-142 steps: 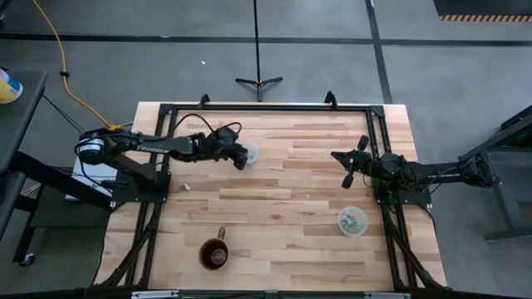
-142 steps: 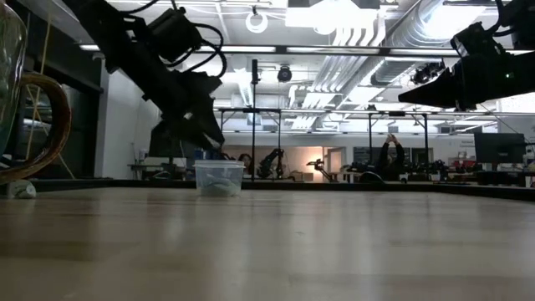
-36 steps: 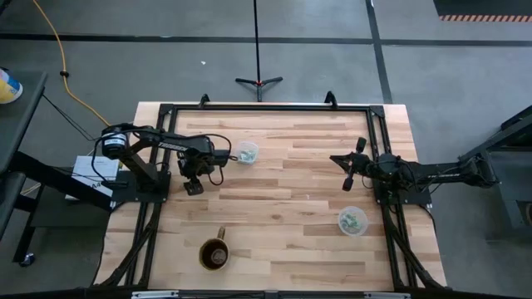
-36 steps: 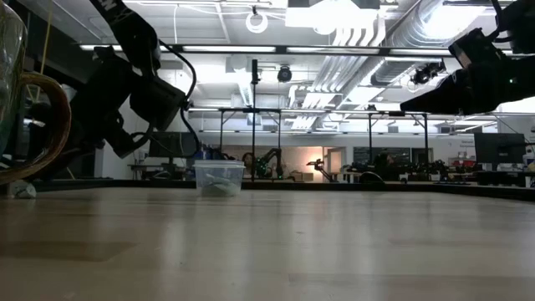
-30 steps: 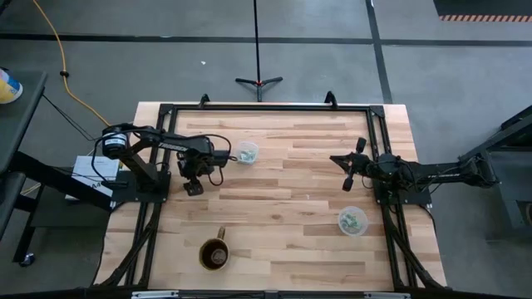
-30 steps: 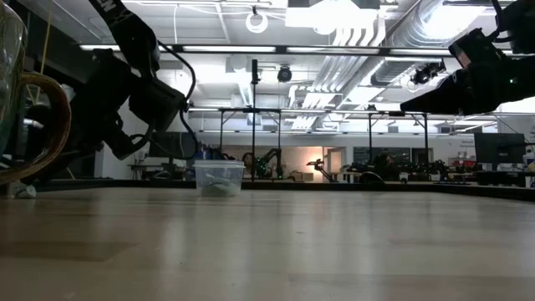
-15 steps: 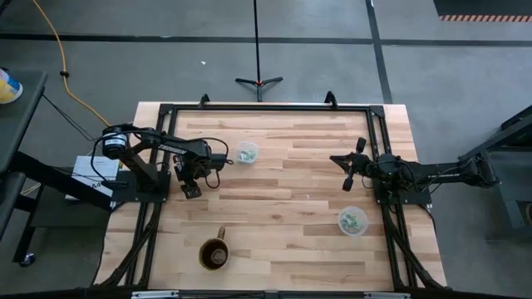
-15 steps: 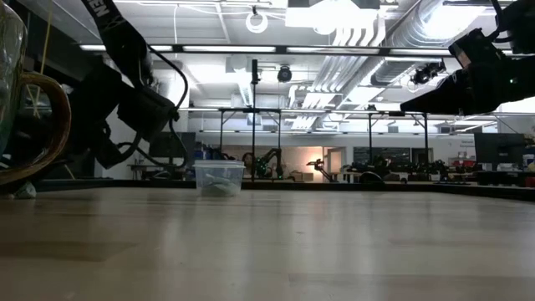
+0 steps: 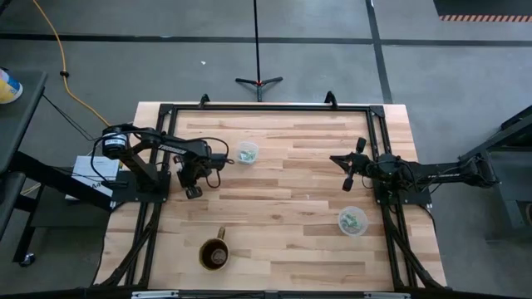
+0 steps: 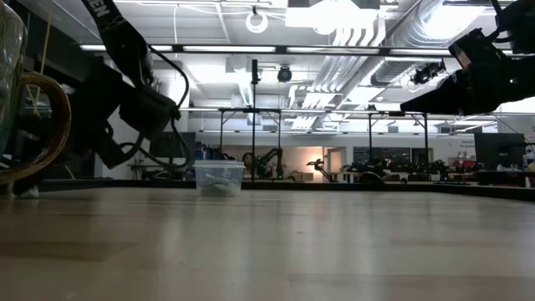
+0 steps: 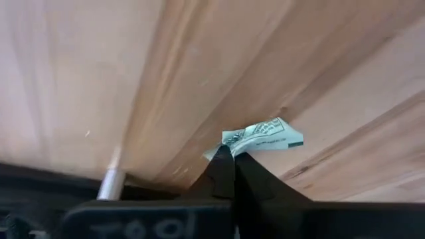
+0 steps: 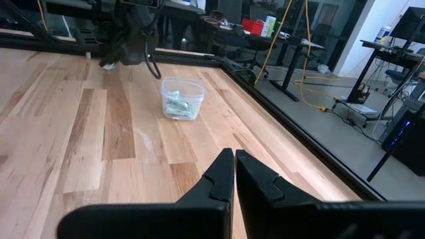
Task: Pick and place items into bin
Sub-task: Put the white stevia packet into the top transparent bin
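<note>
One item, a tiny pale green-and-white wrapped piece, lies on the wooden table near its left edge, and my left gripper is shut on it. The right wrist view shows it as a pale speck under that gripper. The bin, a small clear cup, stands at the far left and holds several such pieces. Over the table's right side my right gripper hovers, shut, with nothing in it. My left gripper pinches the wrapper's near edge between its two fingertips. The fingers come down at it from above, slanting. The rest of the wrapper sticks out past the fingertips and lies on the table.
A second clear cup with several pieces stands near the right edge. At the near left stands a brown glass mug. A black frame runs around the table. The wood between the two arms is bare except for the bin.
My left gripper has gone down and a little toward the table's near edge, onto the piece by the left edge.
</note>
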`<state>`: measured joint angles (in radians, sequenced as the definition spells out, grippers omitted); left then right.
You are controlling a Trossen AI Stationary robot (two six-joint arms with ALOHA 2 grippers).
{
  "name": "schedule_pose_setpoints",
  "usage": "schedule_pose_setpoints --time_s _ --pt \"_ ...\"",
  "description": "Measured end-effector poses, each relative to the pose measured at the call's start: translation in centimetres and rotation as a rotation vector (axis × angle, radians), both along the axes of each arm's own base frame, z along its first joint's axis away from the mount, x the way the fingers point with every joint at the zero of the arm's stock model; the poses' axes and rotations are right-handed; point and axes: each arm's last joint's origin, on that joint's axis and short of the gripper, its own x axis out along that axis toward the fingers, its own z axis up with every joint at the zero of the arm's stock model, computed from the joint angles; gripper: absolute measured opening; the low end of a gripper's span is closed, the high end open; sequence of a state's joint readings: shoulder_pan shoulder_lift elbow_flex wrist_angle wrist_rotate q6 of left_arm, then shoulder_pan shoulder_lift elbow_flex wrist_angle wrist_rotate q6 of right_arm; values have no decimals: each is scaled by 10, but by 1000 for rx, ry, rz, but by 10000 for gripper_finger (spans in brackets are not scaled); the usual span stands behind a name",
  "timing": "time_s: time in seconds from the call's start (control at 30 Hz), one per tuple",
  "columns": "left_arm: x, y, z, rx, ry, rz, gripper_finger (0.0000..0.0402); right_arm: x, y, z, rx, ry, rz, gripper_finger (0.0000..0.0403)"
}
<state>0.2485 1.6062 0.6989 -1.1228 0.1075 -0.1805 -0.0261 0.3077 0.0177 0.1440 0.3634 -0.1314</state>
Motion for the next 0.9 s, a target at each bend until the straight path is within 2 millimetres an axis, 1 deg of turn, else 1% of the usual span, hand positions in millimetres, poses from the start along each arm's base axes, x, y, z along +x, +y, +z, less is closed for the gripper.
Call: schedule_pose_setpoints --time_s 0.03,0.1,0.23,0.33,0.4,0.5,0.63,0.77,0.9 --pt "1 0 0 -9 -9 0 23 0 0 0 0 0 0 7" --pt "5 1 3 -16 -31 -9 22 0 0 0 0 0 0 7" --pt "20 6 14 29 -90 -43 38 0 0 0 0 0 0 7" --pt "39 12 28 83 -184 -117 34 0 0 0 0 0 0 7" --pt "56 17 39 130 -295 -155 23 0 0 0 0 0 0 7" --pt "81 24 58 209 -458 -221 23 0 0 0 0 0 0 7" --pt "108 34 80 386 -647 -293 28 0 0 0 0 -1 0 7" --pt "123 39 90 467 -783 -359 41 0 0 0 0 -2 0 7" --pt "128 45 92 510 -846 -398 23 0 0 0 0 -2 0 7"
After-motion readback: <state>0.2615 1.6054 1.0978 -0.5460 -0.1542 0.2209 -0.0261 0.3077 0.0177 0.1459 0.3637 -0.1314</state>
